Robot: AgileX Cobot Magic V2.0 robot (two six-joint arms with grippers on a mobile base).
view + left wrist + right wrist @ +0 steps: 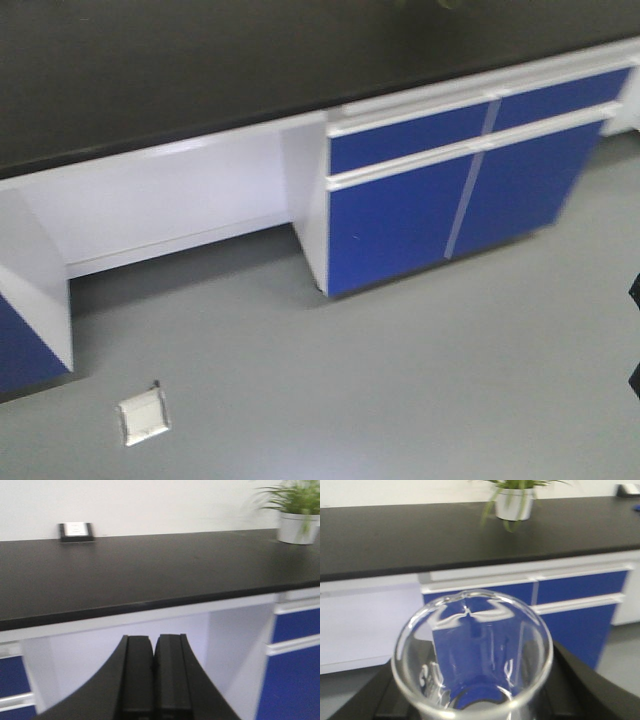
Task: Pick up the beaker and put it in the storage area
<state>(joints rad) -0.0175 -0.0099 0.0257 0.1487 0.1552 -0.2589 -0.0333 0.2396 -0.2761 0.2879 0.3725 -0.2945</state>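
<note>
The right gripper [470,707] pinches the clear beaker [472,640] on the near side of the black storage area [420,535]; the left gripper [154,677] is pressed together, empty.

Right wrist view is cropping beaker [472,650] base and plant [512,505] top; box [76,531] label is blurring past reading.
</note>
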